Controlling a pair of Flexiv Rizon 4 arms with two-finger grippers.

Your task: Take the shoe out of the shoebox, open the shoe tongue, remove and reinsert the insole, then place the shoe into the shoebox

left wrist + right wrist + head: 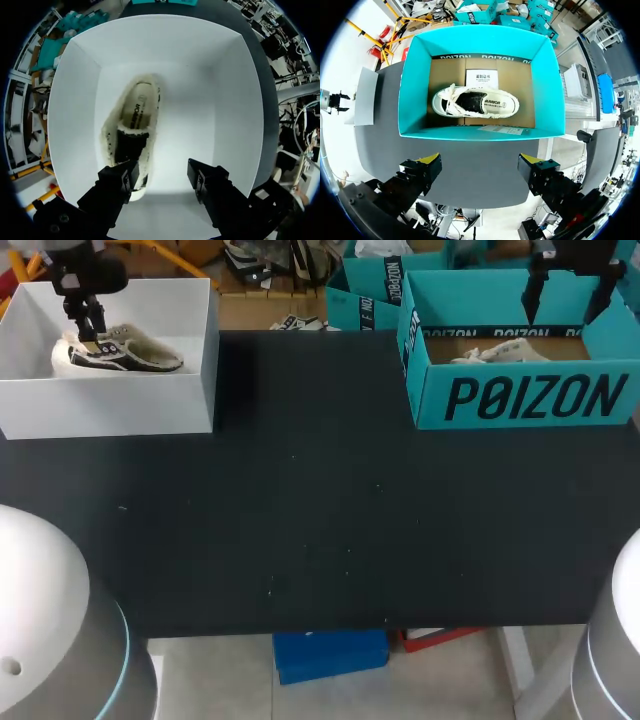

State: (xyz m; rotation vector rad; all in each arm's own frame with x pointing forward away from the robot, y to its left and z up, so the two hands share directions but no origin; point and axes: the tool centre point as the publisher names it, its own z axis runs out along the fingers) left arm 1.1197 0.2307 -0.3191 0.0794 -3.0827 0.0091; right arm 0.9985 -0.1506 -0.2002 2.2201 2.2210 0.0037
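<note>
My left claw [162, 182] hangs inside the white shoebox [230, 100], which stands at the far left corner of the black desk [320, 530]. Its fingers are apart and clamp nothing. One finger [120, 180] sits over the toe end of the black-and-white shoe [135, 135], and the other is over the bare white floor beside it. I cannot tell whether the first finger touches the shoe. That shoe lies on the floor of the box, closer to one side wall than to the other. Its opening faces up at my wrist camera, so the pale insole shows, with a dark part toward the toe. From the head camera, its toe points away from the middle of the desk.

My right claw [480, 165] hovers high over the near wall of the teal shoebox [415, 85], at the far right corner of the desk and well apart from the white one. These fingers are spread wide too, holding nothing, with their yellow tips over the dark desk just in front of the box. Inside, a cream shoe [475, 102] lies on the brown cardboard floor, upright on its sole, running lengthwise across the box. A white paper card [481, 77] lies flat behind it, near the far wall.
</note>
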